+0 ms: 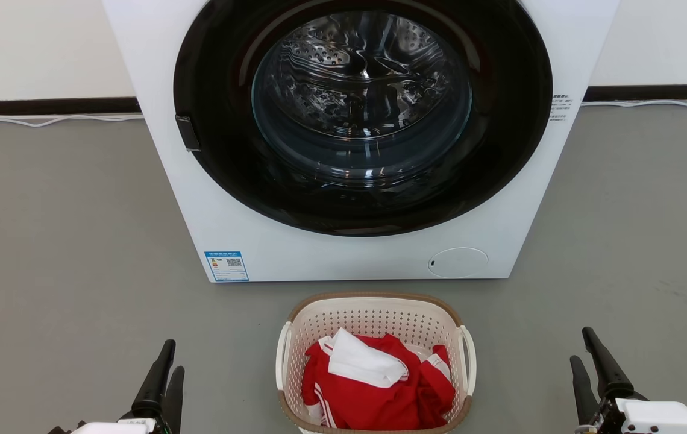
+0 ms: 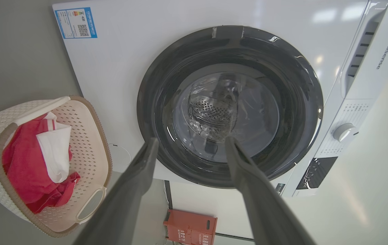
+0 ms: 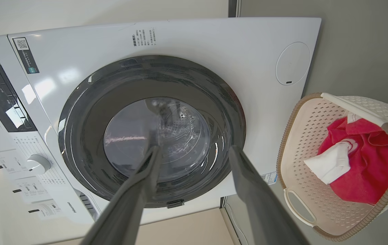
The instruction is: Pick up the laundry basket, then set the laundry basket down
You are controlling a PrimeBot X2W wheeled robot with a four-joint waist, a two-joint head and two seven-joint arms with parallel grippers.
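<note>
The laundry basket (image 1: 373, 319) is cream, perforated, with a brown rim and white loop handles. It stands on the grey floor just in front of the washer, holding red and white clothes (image 1: 373, 380). The basket (image 2: 88, 143) is at the left of the left wrist view, and the basket (image 3: 303, 149) is at the right of the right wrist view. My left gripper (image 1: 167, 358) is low at the basket's left, open and empty. My right gripper (image 1: 581, 346) is low at the basket's right, also open and empty. Both are well apart from the handles.
A white front-loading washer (image 1: 259, 241) with a shut dark round door (image 1: 361, 114) stands right behind the basket. White cables (image 1: 48, 120) run along the wall's dark skirting. A red box (image 2: 190, 228) sits beside the washer. Grey floor (image 1: 66, 241) spreads on both sides.
</note>
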